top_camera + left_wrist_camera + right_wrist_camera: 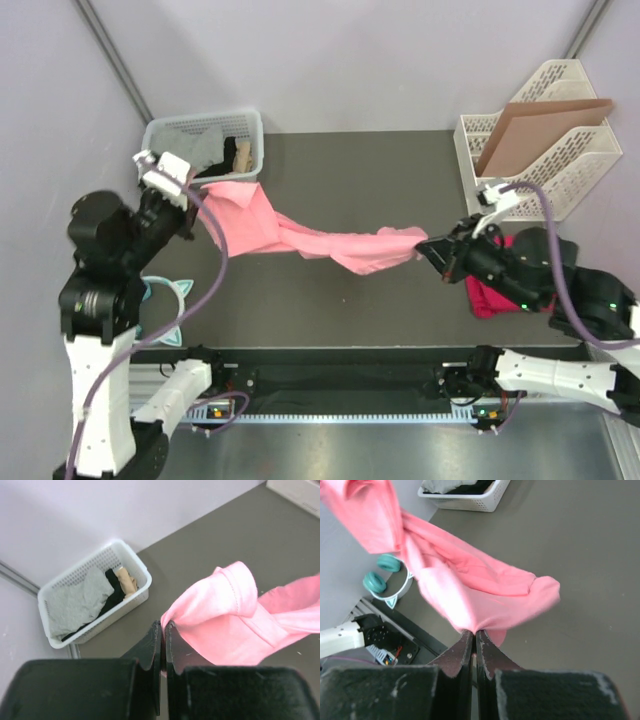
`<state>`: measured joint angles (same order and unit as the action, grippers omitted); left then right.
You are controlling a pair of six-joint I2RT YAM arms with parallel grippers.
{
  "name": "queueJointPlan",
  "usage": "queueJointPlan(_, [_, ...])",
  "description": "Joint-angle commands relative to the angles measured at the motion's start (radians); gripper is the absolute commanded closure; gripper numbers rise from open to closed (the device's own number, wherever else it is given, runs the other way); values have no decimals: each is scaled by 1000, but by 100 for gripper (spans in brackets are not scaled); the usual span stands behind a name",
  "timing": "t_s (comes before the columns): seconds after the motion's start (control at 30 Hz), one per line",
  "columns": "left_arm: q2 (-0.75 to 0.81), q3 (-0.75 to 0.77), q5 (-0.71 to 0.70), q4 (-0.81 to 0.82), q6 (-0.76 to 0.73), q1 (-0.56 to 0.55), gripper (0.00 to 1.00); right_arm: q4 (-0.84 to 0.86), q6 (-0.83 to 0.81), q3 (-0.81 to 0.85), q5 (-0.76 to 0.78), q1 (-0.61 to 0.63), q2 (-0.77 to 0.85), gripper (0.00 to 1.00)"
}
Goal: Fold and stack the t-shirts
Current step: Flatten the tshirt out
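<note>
The red tee point(488, 298) is folded on the table point(350, 160), near the right gripper point(474, 634). Just beyond, the pink tee point(330, 245) is strung between both grippers, its long axis laid left to right. One end is pinched by the closed fingers of the left gripper point(162, 629), the other by the right's. The right arm is nearer the red tee. The basket point(255, 130) is set farthest back.

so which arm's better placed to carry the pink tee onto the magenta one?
Right, probably: right gripper is shut on one end of the pink tee, beside the magenta tee; left gripper grips the far end, by the basket.
</note>
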<state>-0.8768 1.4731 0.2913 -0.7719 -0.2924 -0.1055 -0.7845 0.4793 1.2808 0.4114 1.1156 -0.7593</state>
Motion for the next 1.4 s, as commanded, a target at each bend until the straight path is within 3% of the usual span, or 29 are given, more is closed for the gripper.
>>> queueJointPlan(0.0, [59,69,37,-148,-18,1,97,-169,4,127,24,7,28,100])
queueJointPlan(0.3, [128,-244,-47,-75,-14,1,100,-214,91,60,148,9,54,100])
queueJointPlan(0.57, [26,-240,-30,55,21,1,100,-223,41,100,311,6,-14,100])
queueJointPlan(0.73, [-201,-116,-54,166,78,1,100,-141,-120,152,386,-84,-144,100])
queueJointPlan(0.8, [-319,-15,-47,200,90,1,100,-95,-183,195,284,-181,-204,100])
queueJointPlan(0.87, [-402,77,-52,206,107,1,100,-41,-252,248,136,-362,-239,100])
queueJointPlan(0.93, [-510,234,-61,183,114,0,100,-19,-298,290,90,-456,-288,100])
queueJointPlan(0.97, [-537,325,-61,174,113,0,100,-19,-315,331,98,-464,-305,100])
queueJointPlan(1.1, [-596,414,-61,163,122,0,100,-42,-331,396,103,-465,-341,100])
queueJointPlan(1.23, [-493,246,-11,171,102,0,100,-67,-231,310,-35,-459,-272,100])
queueJointPlan(1.37, [-303,-163,26,181,17,0,100,-75,-98,-5,-215,-399,-163,100])
